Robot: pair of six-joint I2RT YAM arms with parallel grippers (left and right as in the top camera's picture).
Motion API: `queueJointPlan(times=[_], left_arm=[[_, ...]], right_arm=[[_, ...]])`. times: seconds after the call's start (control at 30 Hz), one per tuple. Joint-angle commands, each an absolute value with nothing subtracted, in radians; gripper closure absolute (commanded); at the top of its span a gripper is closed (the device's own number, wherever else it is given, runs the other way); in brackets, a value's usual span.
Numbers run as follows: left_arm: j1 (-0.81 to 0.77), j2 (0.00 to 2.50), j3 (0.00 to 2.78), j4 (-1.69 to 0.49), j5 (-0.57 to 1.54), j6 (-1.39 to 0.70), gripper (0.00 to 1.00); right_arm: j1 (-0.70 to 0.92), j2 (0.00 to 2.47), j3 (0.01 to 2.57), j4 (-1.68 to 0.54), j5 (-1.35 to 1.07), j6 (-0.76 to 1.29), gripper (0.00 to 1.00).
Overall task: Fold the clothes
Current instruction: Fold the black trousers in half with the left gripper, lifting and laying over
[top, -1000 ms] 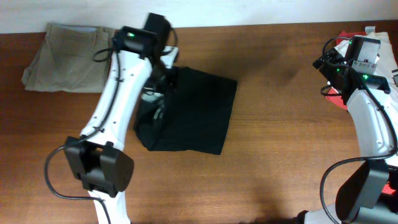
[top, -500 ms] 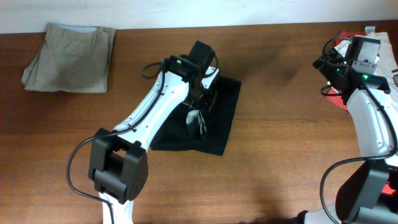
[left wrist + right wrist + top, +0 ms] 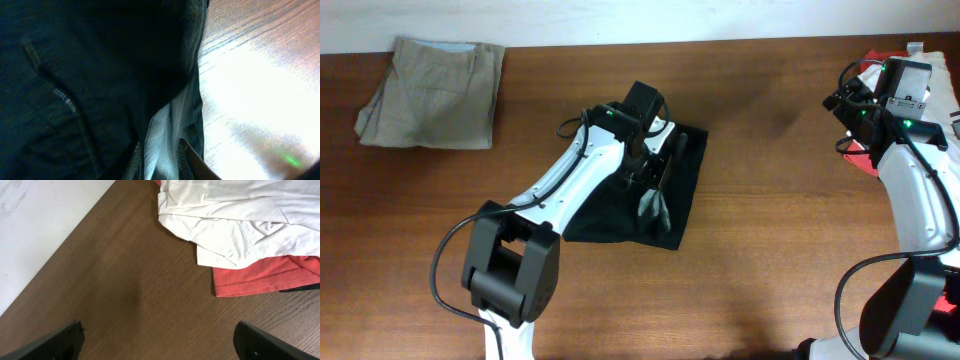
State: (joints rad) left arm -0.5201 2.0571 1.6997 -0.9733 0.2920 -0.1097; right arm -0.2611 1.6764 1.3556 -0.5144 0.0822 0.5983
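Left fingers (image 3: pixel 653 192) reach down onto the black piece (image 3: pixel 688 165) at the middle of the tabletop (image 3: pixel 770 250), and in the overhead view a bit of pale cloth shows right beneath them. The black piece lies as a flattened slab whose long axis runs from its near-left corner to its far-right corner, with the far end pointing right. A khaki piece (image 3: pixel 430 90) sits folded, well apart at the far left. From the left wrist, dark cloth fills the left of the frame and the pale lining (image 3: pixel 159 140) bunches up toward the bottom edge between both fingers, so the fingers look narrowed on that bunch, and both of them show. Bare wood lies to the right of the garment's edge. To do this fold well, the held edge should probably travel low across the long axis, land square on the opposite edge, and be let go only once the lining is tucked out of sight. From the right wrist, the right fingers (image 3: pixel 62 337) stand wide and hold nothing, above bare wood near a white piece (image 3: pixel 225 215) lying over a red piece (image 3: pixel 255 277).
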Motion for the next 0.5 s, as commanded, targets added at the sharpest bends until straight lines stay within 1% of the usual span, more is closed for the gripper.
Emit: queueJointPlan(times=[0.0, 0.17, 0.2, 0.23, 0.3, 0.4, 0.47], left_arm=[[-0.456, 1.983, 1.778, -1.011, 0.313, -0.074, 0.68], [-0.34, 1.963, 1.784, -1.011, 0.311, -0.078, 0.68], [-0.321, 1.967, 1.777, -1.01, 0.311, -0.088, 0.69], [-0.307, 1.976, 1.763, -1.007, 0.311, -0.098, 0.78], [-0.309, 2.006, 1.738, -1.007, 0.328, -0.097, 0.85], [-0.359, 2.075, 1.724, -1.003, 0.383, -0.098, 0.93], [-0.384, 2.106, 1.722, -0.999, 0.404, -0.098, 0.93]], right_arm=[[-0.262, 1.673, 1.357, -0.512, 0.091, 0.6, 0.01], [-0.262, 1.673, 1.357, -0.512, 0.091, 0.6, 0.01], [-0.262, 1.673, 1.357, -0.512, 0.091, 0.6, 0.01], [-0.262, 1.673, 1.357, -0.512, 0.091, 0.6, 0.01], [-0.262, 1.673, 1.357, -0.512, 0.091, 0.6, 0.01], [-0.262, 1.673, 1.357, -0.512, 0.091, 0.6, 0.01], [-0.262, 1.673, 1.357, -0.512, 0.091, 0.6, 0.01]])
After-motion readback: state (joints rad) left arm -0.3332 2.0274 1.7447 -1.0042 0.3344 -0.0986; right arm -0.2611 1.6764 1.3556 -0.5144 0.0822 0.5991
